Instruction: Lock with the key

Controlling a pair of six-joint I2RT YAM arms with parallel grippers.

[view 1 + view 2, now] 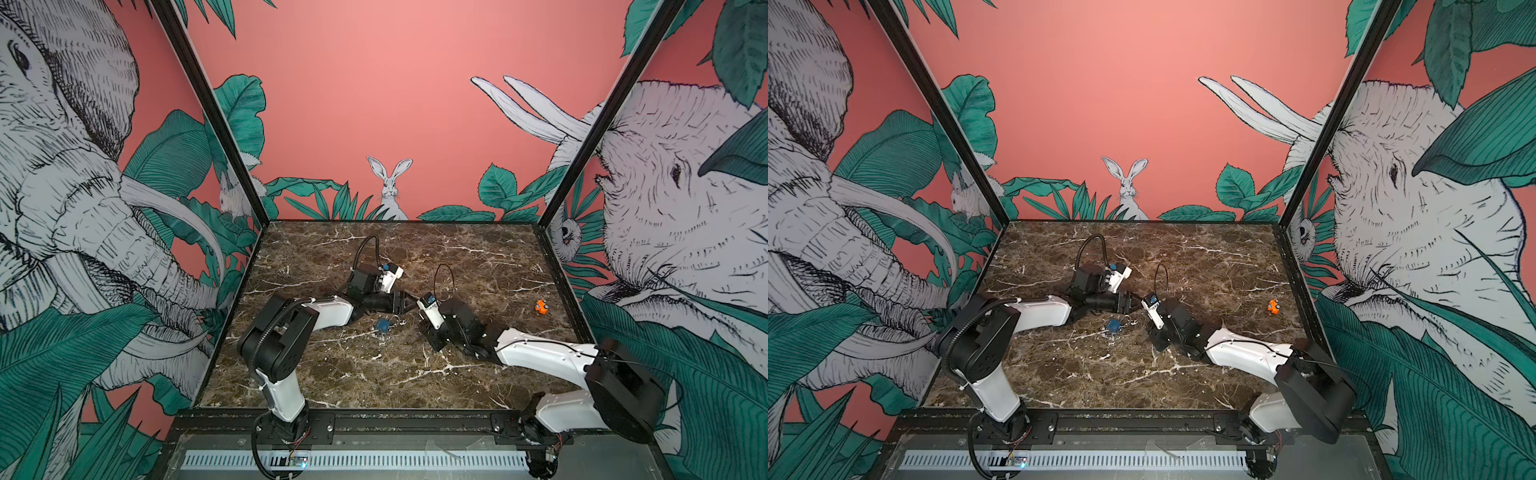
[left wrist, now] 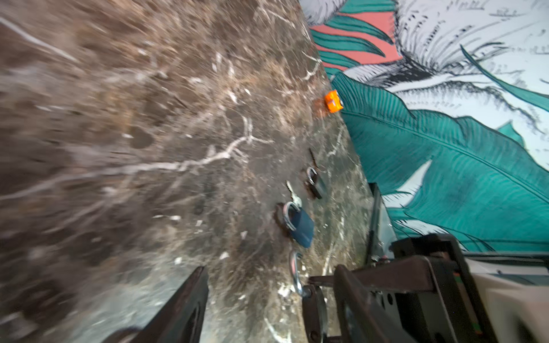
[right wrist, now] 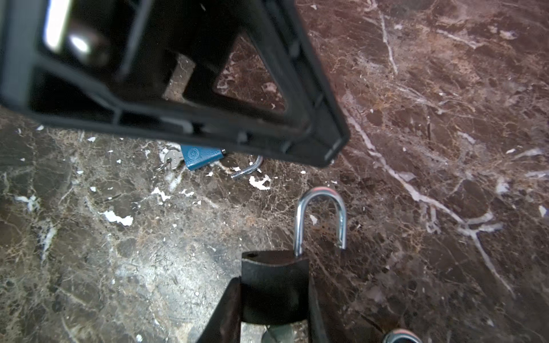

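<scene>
Now my right gripper (image 3: 273, 308) clamps the black padlock (image 3: 274, 282) at lower centre — shackle (image 3: 320, 208) open — while the left gripper (image 1: 409, 300), jaws apart and empty, hangs beside it.

White-shelled arms (image 1: 332, 316) with black joints (image 1: 274, 353), ribbed black cables (image 1: 270, 330) and black fingers (image 3: 221, 314).

We see a dark brown marble worktop (image 1: 374, 374) with white veins, boxed by pink walls (image 1: 395, 83): a white rabbit (image 1: 390, 187) at twelve o'clock, elephants (image 1: 62, 187) among green leaves (image 1: 174, 141) at nine and three.
</scene>
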